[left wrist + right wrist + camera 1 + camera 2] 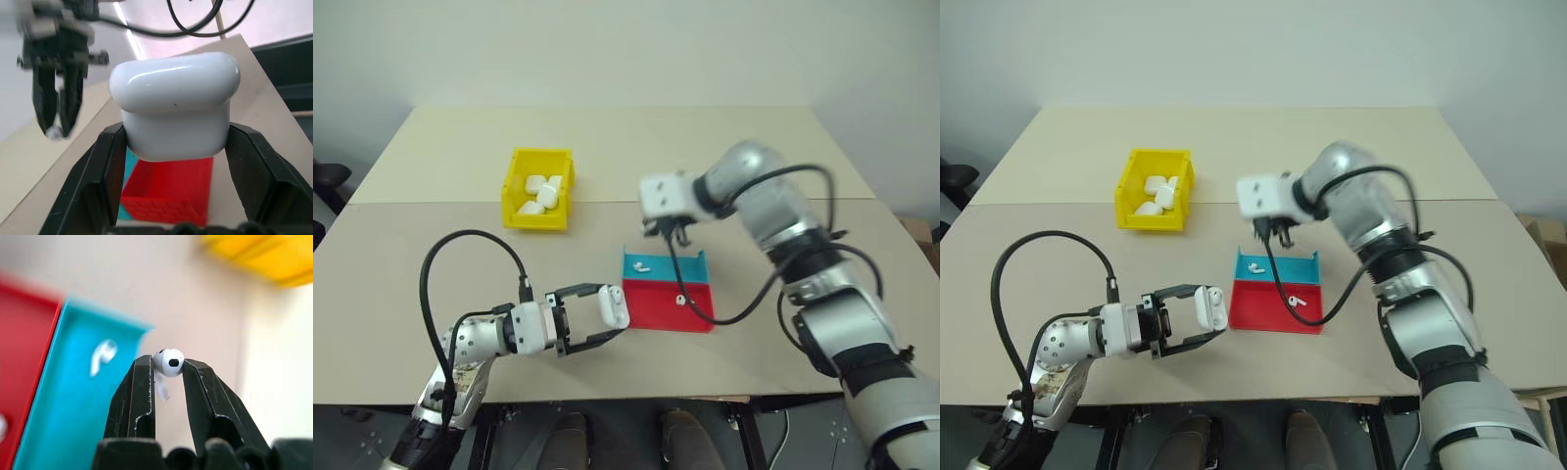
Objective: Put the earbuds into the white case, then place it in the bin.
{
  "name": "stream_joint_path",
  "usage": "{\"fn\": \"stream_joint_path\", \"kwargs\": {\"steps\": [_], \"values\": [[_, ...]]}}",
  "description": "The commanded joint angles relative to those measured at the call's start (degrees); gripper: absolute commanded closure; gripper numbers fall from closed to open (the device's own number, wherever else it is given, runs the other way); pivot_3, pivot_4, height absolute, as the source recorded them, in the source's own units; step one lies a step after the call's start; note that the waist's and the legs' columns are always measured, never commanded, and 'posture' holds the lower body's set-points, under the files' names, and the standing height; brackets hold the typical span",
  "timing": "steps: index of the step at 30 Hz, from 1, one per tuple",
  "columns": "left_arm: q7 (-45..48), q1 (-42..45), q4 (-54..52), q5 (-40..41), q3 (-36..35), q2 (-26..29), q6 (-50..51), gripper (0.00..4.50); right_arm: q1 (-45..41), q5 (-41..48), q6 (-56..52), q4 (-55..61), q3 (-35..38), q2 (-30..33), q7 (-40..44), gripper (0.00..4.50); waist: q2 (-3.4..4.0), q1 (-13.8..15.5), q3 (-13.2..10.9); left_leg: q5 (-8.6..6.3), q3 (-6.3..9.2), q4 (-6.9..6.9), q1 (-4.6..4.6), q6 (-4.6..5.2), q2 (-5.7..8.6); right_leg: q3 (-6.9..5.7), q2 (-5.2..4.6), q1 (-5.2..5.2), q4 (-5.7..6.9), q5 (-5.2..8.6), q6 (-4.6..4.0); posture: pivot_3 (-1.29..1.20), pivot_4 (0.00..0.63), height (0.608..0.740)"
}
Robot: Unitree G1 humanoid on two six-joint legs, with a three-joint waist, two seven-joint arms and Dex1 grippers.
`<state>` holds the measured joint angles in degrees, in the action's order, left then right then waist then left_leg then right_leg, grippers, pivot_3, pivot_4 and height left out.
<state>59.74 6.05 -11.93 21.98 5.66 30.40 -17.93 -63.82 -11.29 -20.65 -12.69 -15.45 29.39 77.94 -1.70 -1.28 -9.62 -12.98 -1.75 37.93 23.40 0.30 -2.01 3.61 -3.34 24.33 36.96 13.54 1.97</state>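
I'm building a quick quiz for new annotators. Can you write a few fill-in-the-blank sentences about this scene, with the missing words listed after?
1. The left pincer is shut on a white ____.
2. The right pincer pinches one earbud above the ____ tray.
3. Several white cases already lie in the ____ bin.
4. One earbud lies in the ____ tray.

Missing words: case; blue; yellow; red
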Motion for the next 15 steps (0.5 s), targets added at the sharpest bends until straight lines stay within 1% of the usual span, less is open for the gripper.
{"fn": "stream_joint_path", "kwargs": {"steps": [1, 3, 4, 5, 8, 10, 15], "values": [[-1.0, 3.0, -3.5, 5.5, -0.5, -1.8, 3.8, 1.74, 4.0, 12.0, -21.7, 18.6, 13.5, 3.4, -0.3, 3.66, 0.0, 0.6, 0.0, 0.0, 0.06, 0.0, 0.04, 0.0, 0.0, -0.03, -0.01, -0.02, -0.07, 0.0, 0.01, 0.0, 0.15, 0.74], [-1.3, 5.1, -4.2, 7.7, -0.1, -3.0, 6.4, 1.74, 7.7, 20.0, -33.0, 29.2, 22.6, 3.0, -2.7, 3.66, -0.01, 0.8, 0.0, 0.0, 0.06, 0.0, 0.07, 0.0, 0.02, -0.1, -0.05, -0.05, -0.12, -0.01, 0.02, 0.0, 0.15, 0.74], [-1.4, 6.1, -4.3, 8.5, 0.0, -3.6, 7.5, 1.74, 9.2, 24.4, -38.0, 33.5, 27.5, 1.6, -4.2, 3.66, -0.01, 0.7, 0.0, 0.0, 0.07, 0.0, 0.07, 0.0, 0.04, -0.11, -0.04, -0.07, -0.13, -0.01, 0.02, 0.0, 0.15, 0.74], [-1.9, 7.3, -4.5, 9.2, 0.2, -4.4, 8.8, 1.74, 11.0, 29.0, -42.2, 37.5, 32.8, -0.2, -5.7, 3.66, -0.01, 0.7, 0.0, 0.0, 0.07, 0.0, 0.06, 0.0, 0.07, -0.11, -0.04, -0.07, -0.1, -0.01, 0.02, 0.0, 0.15, 0.74], [-3.2, 10.6, -5.7, 11.3, 0.3, -5.7, 13.6, 1.74, 15.5, 40.4, -52.2, 46.5, 45.2, -4.6, -9.5, 3.66, -0.02, 0.4, 0.0, 0.0, 0.05, 0.01, 0.0, 0.0, 0.06, -0.1, 0.04, -0.15, -0.07, -0.01, 0.02, 0.0, 0.15, 0.74], [-4.3, 13.1, -7.4, 13.6, -0.3, -5.6, 17.8, 1.74, 17.4, 46.8, -57.1, 51.4, 50.4, -7.6, -13.0, 3.66, -0.02, 0.3, 0.0, 0.0, 0.05, 0.01, -0.06, 0.0, 0.06, -0.09, 0.1, -0.19, -0.03, -0.01, 0.03, 0.0, 0.15, 0.74], [-3.5, 16.3, -10.9, 18.5, -3.0, -2.4, 24.9, 1.74, 20.6, 62.1, -62.2, 59.5, 57.1, -15.2, -22.6, 3.66, -0.01, -0.5, 0.0, 0.01, 0.03, 0.01, -0.14, 0.01, 0.05, 0.04, 0.19, -0.16, 0.08, 0.0, 0.03, 0.0, 0.15, 0.74]]}}
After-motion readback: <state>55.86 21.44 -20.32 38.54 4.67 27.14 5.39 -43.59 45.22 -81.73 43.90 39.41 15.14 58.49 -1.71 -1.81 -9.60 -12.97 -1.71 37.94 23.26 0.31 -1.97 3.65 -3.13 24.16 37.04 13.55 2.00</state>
